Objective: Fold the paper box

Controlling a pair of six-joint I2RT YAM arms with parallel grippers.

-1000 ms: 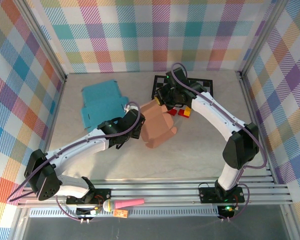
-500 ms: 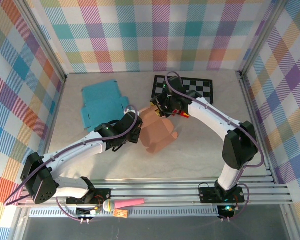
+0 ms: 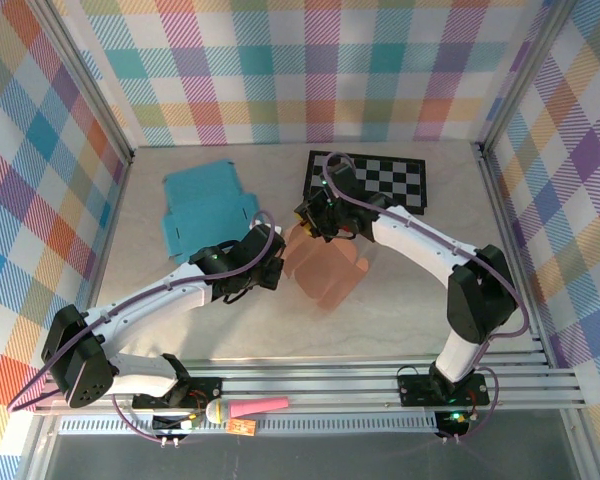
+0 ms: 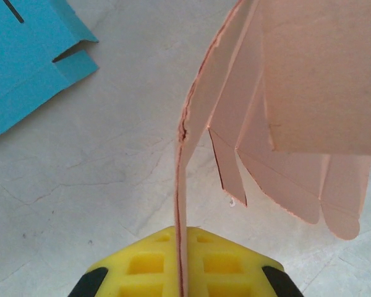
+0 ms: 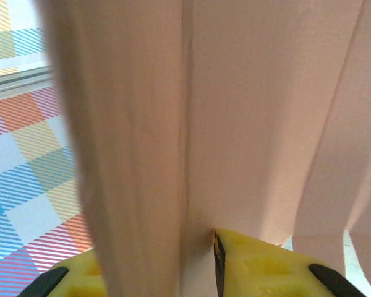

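Overhead, a pale, marbled surface (image 3: 420, 300) lies inside walls of bright plaid cloth, with aluminium rails along the near edge. At the back left a flat teal blank (image 3: 205, 205) lies on it. The left hand (image 3: 276, 264) sits near the middle, its fingers pressed together on the left edge of the pink paper box (image 3: 330, 268). The right hand (image 3: 314, 222) is at the box's back corner, and a checkerboard mat (image 3: 380, 180) lies behind it.

The left wrist view adds what the top view cannot resolve. A single box wall stands on edge, pinched between the yellow fingers, with a small nick partway up it. Round-ended flaps hang to the right of it, and a slotted teal corner shows at upper left. The right wrist view sits close against creased pink panels, with a yellow finger on each side of a fold. That hand is not clamped on the fold.

From above, the half-folded box has its long axis on a diagonal, running from the right hand at the back towards the near right.
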